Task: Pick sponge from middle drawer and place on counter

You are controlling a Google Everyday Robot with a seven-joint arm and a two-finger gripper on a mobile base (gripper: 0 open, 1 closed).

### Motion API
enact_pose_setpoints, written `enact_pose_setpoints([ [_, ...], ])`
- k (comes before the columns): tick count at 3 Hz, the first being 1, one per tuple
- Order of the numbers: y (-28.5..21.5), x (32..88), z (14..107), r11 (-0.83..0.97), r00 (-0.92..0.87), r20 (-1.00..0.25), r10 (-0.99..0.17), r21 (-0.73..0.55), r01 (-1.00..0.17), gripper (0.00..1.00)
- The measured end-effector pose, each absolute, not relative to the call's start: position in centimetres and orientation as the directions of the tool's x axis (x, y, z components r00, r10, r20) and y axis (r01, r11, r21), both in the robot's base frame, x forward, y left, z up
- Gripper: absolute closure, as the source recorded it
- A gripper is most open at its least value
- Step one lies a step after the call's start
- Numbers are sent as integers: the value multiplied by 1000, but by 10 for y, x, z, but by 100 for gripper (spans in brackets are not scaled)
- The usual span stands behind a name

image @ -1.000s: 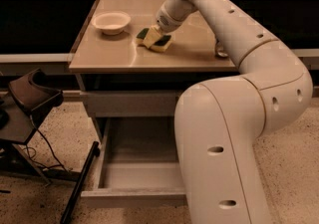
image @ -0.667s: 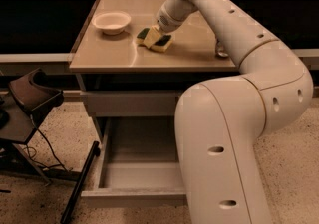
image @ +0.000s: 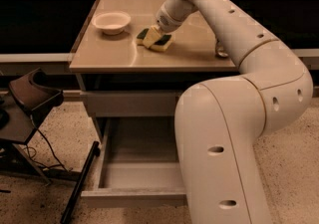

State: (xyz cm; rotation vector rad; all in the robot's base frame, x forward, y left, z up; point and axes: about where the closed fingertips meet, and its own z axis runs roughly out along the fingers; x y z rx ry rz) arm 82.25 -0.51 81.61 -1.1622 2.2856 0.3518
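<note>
I see the white bowl [image: 111, 21] on the counter [image: 114, 58], near the back left corner. I use the bowl as my mark for everything else.

The sponge [image: 158, 44] is just right of the bowl, a bit closer to me, w/ a small gap between them. It lies on the counter top, green side up and yellow under it.

The gripper [image: 152, 37] is right of the bowl too, down on the sponge and touching its top. It covers the middle of the sponge. I can't tell if the claw is squeezing the sponge or has let go.

The big white arm [image: 234, 133] comes from the front right, far from the bowl, bends up and reaches back over the counter to the sponge.

The middle drawer [image: 134, 198] is well below the bowl and closer to me. It is pulled out, grey, w/ low sides.

A small round thing [image: 219, 52] sits on the counter far right of the bowl, past the sponge. The arm hides most of it, so idk what it is.

A dark stand [image: 32, 96] is on the floor, left of and below the bowl.
</note>
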Motion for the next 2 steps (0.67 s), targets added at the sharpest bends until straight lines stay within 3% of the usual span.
enact_pose_setpoints([
  [1, -5, 823, 816, 593, -478, -577, -662, -14, -805, 0],
  [2, -5, 823, 816, 593, -478, -577, -663, -14, -805, 0],
])
